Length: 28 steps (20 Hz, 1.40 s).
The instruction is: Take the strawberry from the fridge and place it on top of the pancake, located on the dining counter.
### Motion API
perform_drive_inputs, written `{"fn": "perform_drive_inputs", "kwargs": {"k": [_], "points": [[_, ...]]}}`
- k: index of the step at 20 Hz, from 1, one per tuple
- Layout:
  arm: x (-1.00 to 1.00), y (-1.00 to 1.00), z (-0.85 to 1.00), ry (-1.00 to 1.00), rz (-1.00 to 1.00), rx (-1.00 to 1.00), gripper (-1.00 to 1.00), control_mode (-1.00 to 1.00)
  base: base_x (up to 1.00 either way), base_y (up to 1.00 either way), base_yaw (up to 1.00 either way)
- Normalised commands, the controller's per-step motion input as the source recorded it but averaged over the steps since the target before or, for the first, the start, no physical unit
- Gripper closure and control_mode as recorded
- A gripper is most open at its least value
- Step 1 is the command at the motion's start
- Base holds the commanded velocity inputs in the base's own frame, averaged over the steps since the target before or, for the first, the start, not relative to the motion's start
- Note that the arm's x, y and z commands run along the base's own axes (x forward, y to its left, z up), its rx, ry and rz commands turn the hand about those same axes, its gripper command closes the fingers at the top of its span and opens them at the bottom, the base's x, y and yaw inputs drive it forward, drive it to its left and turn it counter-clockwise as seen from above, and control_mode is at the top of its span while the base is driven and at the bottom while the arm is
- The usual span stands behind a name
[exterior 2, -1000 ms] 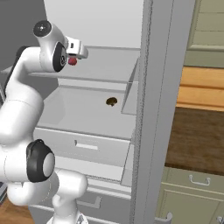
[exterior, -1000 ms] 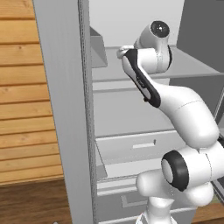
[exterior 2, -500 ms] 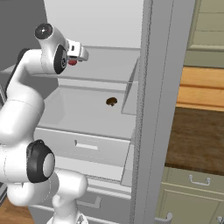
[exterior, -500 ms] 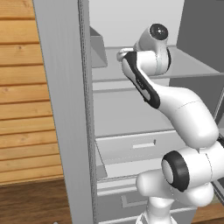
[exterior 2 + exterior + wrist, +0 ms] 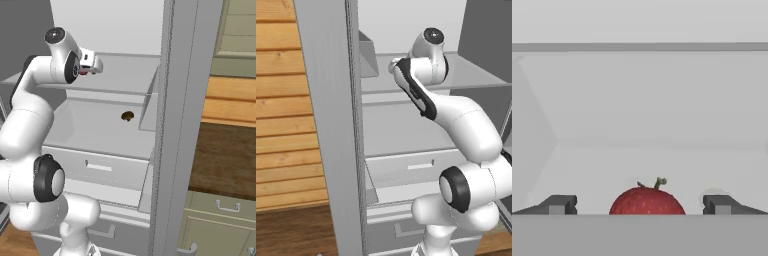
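Between spread fingertips [image 5: 559, 205], strawberry [image 5: 647, 201] (round, pitted)

Hand view: the lower part of the strawberry [image 5: 647, 201] is cut off at the bottom edge; contact with the shelf cannot be determined. Right base view: the strawberry [image 5: 82, 73] is largely hidden behind the gripper [image 5: 90, 64]. The small dark lump [image 5: 127, 116] on the lower shelf is too small to identify.
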Motion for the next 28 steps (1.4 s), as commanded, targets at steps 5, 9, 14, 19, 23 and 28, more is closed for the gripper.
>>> {"fn": "perform_drive_inputs", "kwargs": {"k": [5, 9, 14, 19, 23, 28], "points": [[0.09, 0.00, -0.13, 0.04, 0.00, 0.00, -1.00, -1.00, 0.00, 0.00, 0.00], [0.03, 0.00, -0.09, 0.00, 0.00, 0.00, -1.00, -1.00, 0.00, 0.00, 0.00], [0.00, 0.00, -0.21, 0.00, 0.00, 0.00, -1.00, -1.00, 0.00, 0.00, 0.00], [0.00, 0.00, -0.17, 0.00, 0.00, 0.00, 1.00, -1.00, 0.00, 0.00, 0.00], [0.00, 0.00, -0.13, 0.00, 0.00, 0.00, 1.00, -1.00, 0.00, 0.00, 0.00], [-0.09, 0.00, -0.04, -0.04, 0.00, 0.00, 1.00, -1.00, 0.00, 0.00, 0.00]]}}
